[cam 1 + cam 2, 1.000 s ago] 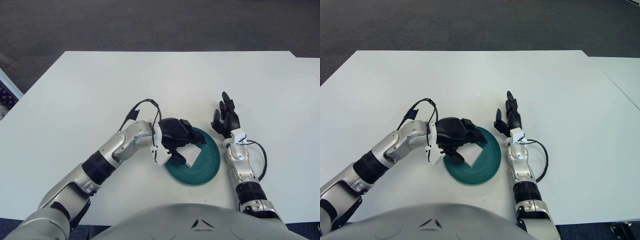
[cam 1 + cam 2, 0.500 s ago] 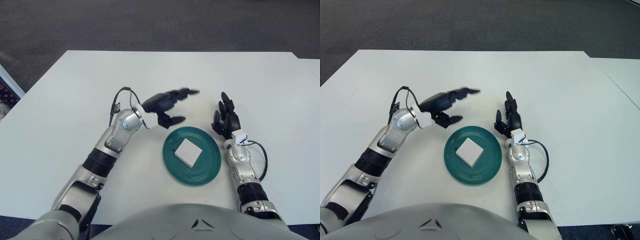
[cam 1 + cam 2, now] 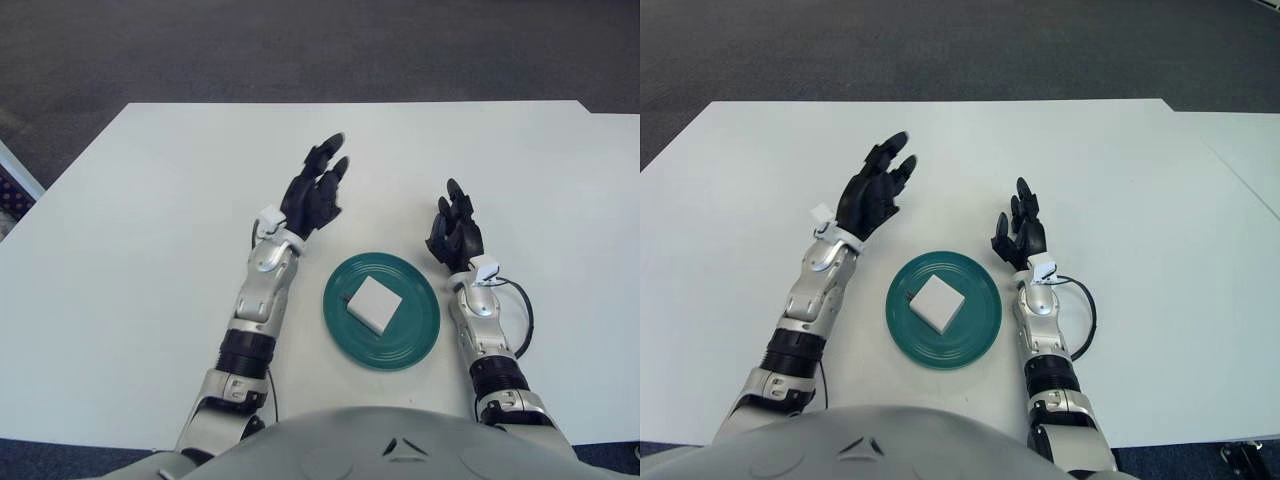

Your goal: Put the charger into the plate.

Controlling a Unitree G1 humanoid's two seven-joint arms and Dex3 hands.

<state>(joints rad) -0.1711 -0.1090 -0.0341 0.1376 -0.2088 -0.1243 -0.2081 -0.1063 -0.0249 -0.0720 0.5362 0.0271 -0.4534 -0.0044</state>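
Lying in the plate (image 3: pixel 412 340) — charger (image 3: pixel 374 303), robot hands (image 3: pixel 312 197) (image 3: pixel 454 233) flanking, empty.

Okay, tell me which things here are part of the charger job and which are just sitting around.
Part of the job:
- white charger, lying in the plate
- green plate
- left hand, open, up left of the plate

Not part of it:
- right hand, idle, open, right of the plate
- white table

silver jointed forearms, black left robot hand (image 3: pixel 314 194), right robot hand (image 3: pixel 455 232); black cable at wrist
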